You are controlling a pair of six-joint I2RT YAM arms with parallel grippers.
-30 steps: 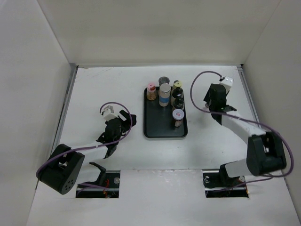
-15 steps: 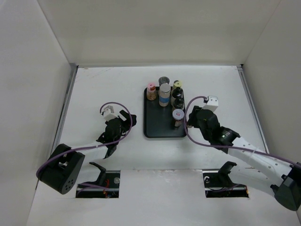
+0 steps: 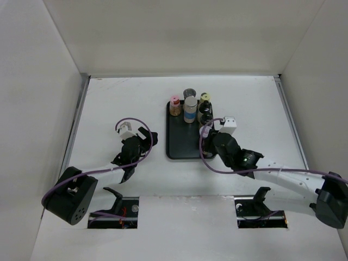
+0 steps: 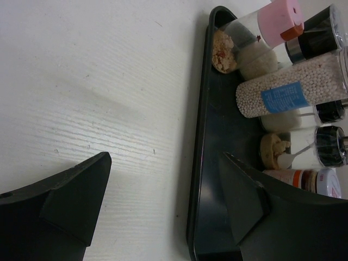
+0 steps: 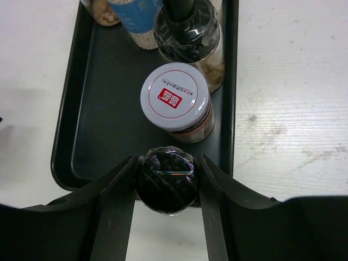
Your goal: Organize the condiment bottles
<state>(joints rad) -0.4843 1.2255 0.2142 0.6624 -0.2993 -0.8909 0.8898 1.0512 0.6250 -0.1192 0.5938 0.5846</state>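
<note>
The black tray (image 3: pixel 182 142) holds the condiment bottles: pink lid (image 3: pixel 174 103), grey lid (image 3: pixel 189 93), a taller one with a blue band (image 3: pixel 190 110), yellow lid (image 3: pixel 204 98) and black lid (image 3: pixel 206 109). My right gripper (image 5: pixel 166 187) is shut on a black-lidded bottle (image 5: pixel 166 179), over the tray's near right edge (image 5: pixel 92 125), just before a white-lidded bottle (image 5: pixel 175 97). In the top view the right gripper (image 3: pixel 209 142) partly hides both. My left gripper (image 4: pixel 163 201) is open and empty, low beside the tray's left rim (image 4: pixel 198 163); it also shows in the top view (image 3: pixel 148 138).
White walls enclose the table on the left, back and right. Purple cables loop above both wrists. Two cut-outs with arm bases lie at the near edge (image 3: pixel 119 209).
My right arm has swung from the far right of the table left and nearer, to the tray's near right corner, partly covering the white-lidded bottle. The left arm has not moved.
</note>
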